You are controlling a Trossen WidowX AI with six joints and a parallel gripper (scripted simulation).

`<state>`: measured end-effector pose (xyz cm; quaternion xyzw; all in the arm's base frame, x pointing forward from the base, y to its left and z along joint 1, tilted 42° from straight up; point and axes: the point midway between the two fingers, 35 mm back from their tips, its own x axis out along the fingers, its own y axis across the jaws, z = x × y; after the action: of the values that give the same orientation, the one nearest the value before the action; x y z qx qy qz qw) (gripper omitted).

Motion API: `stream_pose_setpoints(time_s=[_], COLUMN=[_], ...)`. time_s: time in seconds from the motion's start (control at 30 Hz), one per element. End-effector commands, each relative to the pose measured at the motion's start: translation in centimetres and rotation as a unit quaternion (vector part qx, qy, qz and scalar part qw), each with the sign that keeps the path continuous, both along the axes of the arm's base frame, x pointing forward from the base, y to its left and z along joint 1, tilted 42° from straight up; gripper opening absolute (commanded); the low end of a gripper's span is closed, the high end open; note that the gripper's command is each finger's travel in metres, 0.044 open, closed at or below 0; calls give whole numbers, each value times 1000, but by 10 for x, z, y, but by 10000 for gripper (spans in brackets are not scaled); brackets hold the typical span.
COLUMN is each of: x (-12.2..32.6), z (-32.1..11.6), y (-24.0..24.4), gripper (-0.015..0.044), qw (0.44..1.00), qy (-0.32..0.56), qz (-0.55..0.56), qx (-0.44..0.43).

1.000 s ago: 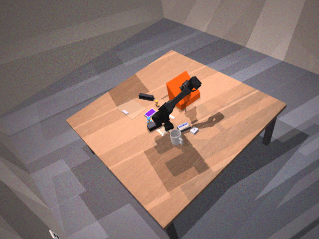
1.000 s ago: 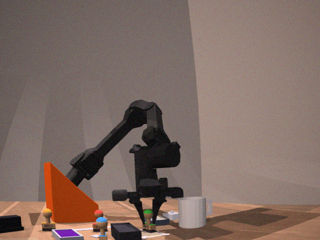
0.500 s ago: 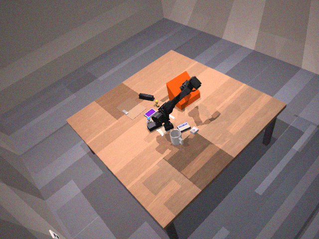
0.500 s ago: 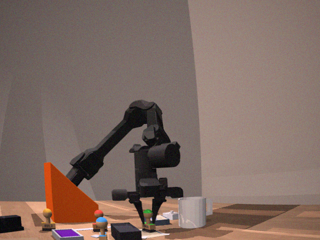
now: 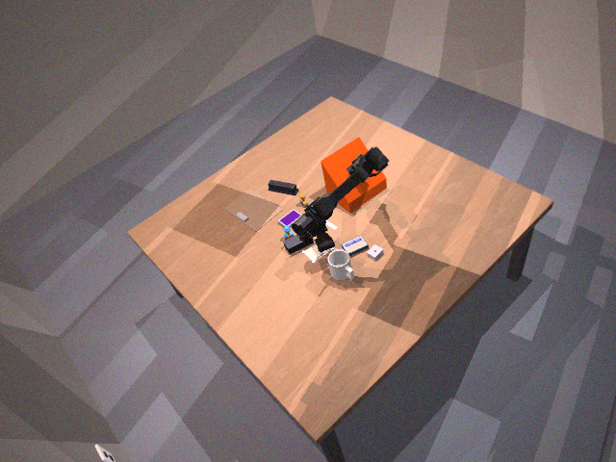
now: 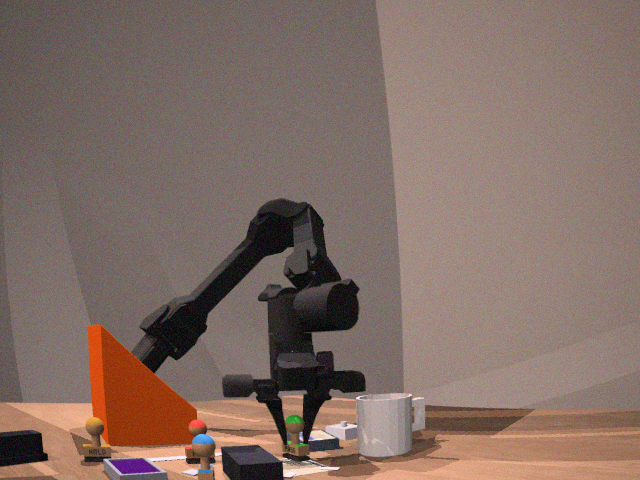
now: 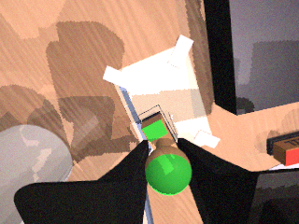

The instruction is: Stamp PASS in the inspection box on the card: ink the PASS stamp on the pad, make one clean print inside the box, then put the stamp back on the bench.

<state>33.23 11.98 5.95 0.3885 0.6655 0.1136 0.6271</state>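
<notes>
My gripper [image 6: 295, 443] [image 7: 163, 144] is shut on the PASS stamp [image 6: 294, 421] [image 7: 168, 174], which has a green knob and stands upright between the fingertips. The card [image 7: 156, 81] [image 6: 312, 469] lies below it, with white tape at its corners. The stamp's base is over the outlined box [image 7: 158, 106], whose line shows past the far edge and right side of the base. I cannot tell whether the base touches the card; its underside and any print are hidden. A purple ink pad [image 5: 290, 218] [image 6: 135, 466] lies in a pale tray, away from the gripper.
A mug [image 5: 339, 266] [image 6: 383, 426] [image 7: 33, 173] stands close beside the card. A black box [image 5: 296, 243] [image 6: 251, 461] is on the other side. Red [image 6: 197, 427], blue [image 6: 203, 444] and yellow [image 6: 95, 426] knobbed stamps stand around. An orange wedge [image 5: 343, 164] [image 6: 139, 408] stands behind.
</notes>
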Motion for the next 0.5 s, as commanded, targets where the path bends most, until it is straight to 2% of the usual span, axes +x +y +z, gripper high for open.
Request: stream_pose_setpoints(time_s=[0.0, 0.47], x=[0, 0], z=[3, 20], y=[-2, -17], gripper=[0, 0], qw=[1000, 1000], qy=[-3, -3], qz=[1, 1], qx=[-1, -2])
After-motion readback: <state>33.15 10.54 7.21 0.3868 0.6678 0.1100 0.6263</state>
